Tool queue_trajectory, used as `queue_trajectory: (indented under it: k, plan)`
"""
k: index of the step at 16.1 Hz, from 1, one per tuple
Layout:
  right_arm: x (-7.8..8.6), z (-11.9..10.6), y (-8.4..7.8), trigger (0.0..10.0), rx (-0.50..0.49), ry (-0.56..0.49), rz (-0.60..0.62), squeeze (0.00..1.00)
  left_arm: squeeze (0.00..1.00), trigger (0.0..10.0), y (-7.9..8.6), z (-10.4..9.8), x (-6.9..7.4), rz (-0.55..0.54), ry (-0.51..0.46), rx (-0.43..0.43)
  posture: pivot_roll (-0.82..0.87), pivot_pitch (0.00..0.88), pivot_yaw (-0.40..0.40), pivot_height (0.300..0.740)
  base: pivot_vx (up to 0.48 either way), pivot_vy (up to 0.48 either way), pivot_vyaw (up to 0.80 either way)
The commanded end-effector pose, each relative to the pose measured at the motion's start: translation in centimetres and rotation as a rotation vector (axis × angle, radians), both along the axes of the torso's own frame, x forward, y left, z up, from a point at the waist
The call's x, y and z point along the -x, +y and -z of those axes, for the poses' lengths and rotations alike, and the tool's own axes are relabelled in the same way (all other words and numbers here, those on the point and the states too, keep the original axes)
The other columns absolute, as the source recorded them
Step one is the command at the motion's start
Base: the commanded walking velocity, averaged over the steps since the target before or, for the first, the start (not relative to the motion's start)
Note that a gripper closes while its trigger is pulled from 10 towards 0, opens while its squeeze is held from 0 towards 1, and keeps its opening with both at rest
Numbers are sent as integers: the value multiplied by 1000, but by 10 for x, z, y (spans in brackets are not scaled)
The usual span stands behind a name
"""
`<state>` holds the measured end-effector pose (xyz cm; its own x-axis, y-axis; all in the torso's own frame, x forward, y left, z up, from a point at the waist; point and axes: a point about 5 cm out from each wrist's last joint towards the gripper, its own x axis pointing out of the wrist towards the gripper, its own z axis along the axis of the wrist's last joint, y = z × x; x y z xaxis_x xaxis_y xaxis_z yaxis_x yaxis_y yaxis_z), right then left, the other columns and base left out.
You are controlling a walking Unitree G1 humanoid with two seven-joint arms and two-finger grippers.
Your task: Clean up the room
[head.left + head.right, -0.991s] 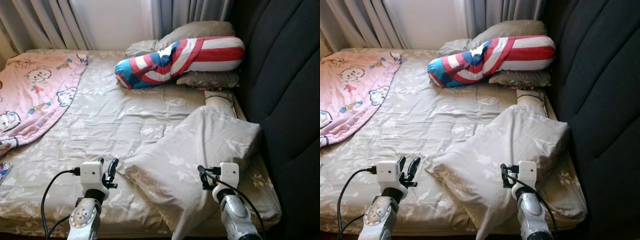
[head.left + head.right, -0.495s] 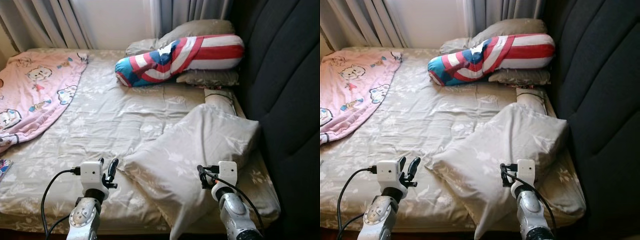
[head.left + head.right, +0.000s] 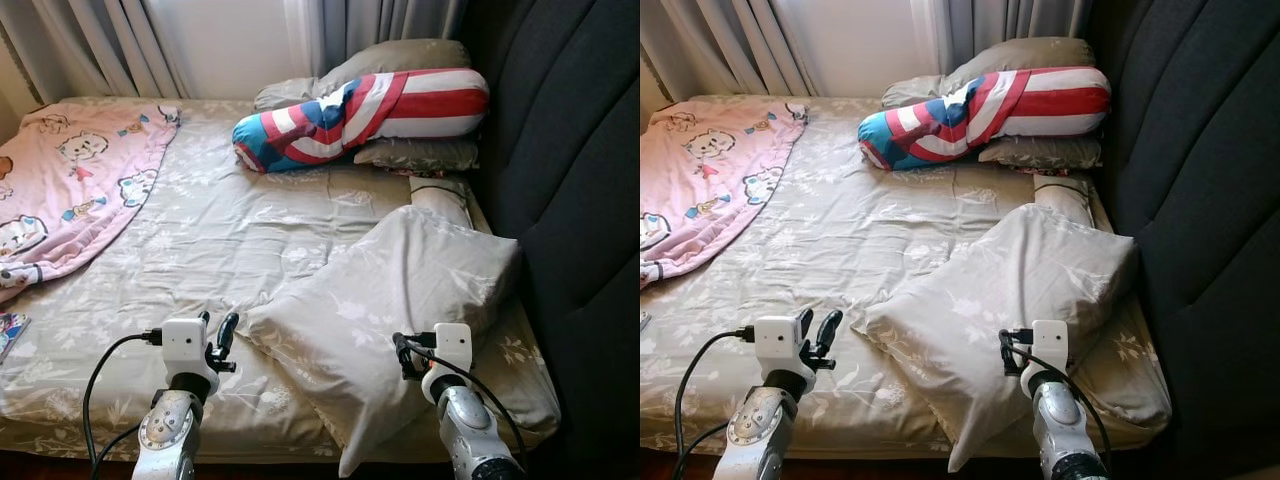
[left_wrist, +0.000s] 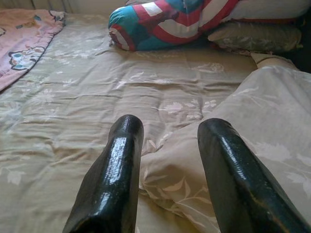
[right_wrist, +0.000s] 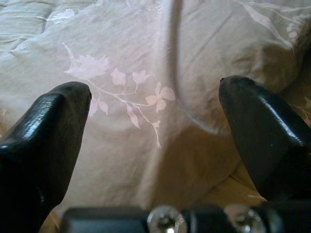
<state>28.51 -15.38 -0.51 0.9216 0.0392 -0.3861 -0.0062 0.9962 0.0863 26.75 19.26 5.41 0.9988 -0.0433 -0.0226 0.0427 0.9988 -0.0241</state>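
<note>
head eyes: down at bed | wrist views: close, both share pillow

On the bed: a pillow near right, beside the headboard at the right edge. Far right, a bolster lying across two stacked pillows. Far left, a blanket spread over the sheet, running off the left side. Behind the bed, curtains. Nearest, left gripper just left of the pillow's corner, right gripper over the pillow's near edge.
</note>
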Motion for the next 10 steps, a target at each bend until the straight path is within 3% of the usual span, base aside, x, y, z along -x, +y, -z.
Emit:
queue_trajectory:
  k: [1, 10]
  plan:
    - [0, 3, 0, 10000, 10, 31, -4, 0, 0, 10000, 3, -2, -1, -3, 0, -2, 25, 89, -13, 682, 0, 0, 0]
    - [9, 13, -9, 10000, 3, 97, 5, 0, 0, 10000, 3, -5, -6, -10, 0, -2, 26, 96, -17, 663, 0, 0, 0]
